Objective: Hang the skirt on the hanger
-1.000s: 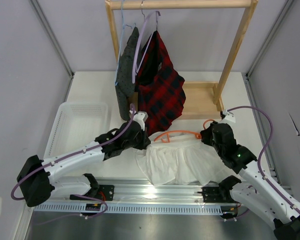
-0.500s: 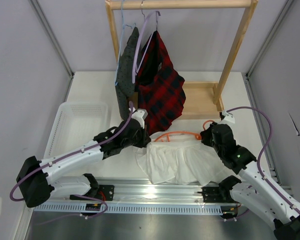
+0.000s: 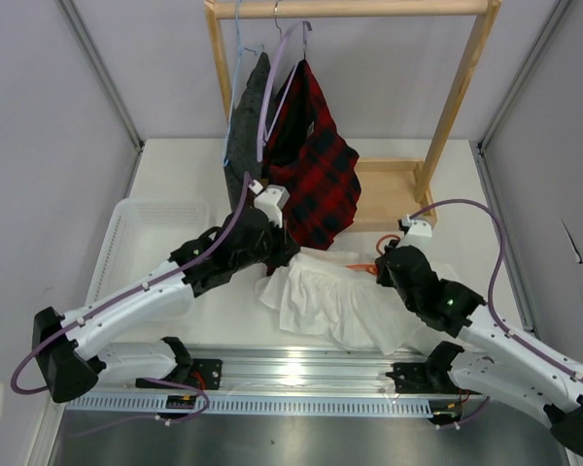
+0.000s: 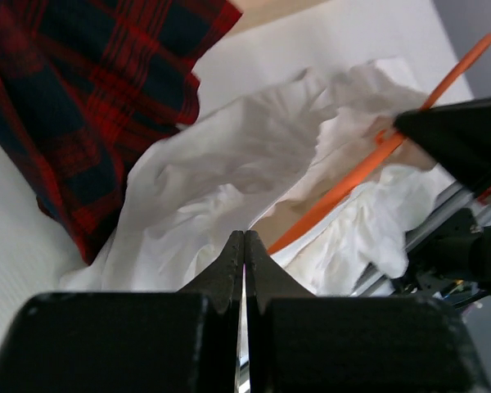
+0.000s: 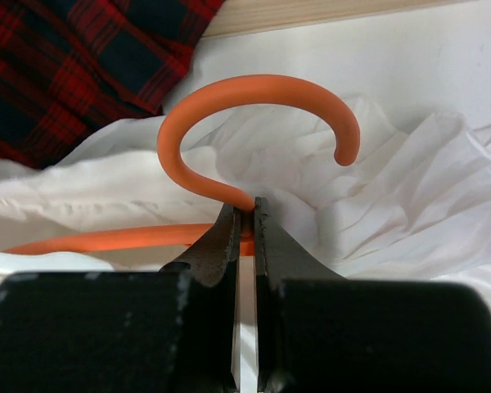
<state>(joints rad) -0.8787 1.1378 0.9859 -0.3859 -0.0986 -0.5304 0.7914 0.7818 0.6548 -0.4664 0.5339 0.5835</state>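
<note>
The right gripper is clenched on the orange hanger just below its hook, at the centre of the right wrist view. The left gripper is pinched shut on a fold of the white skirt, which lies bunched at the lower centre of the top view, over most of the hanger. The red-and-black plaid garment hangs just above it.

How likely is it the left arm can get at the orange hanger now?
Probably yes: the hanger lies bare just ahead of the left end effector, though that one is shut on the skirt and the right end effector holds the hanger.
</note>
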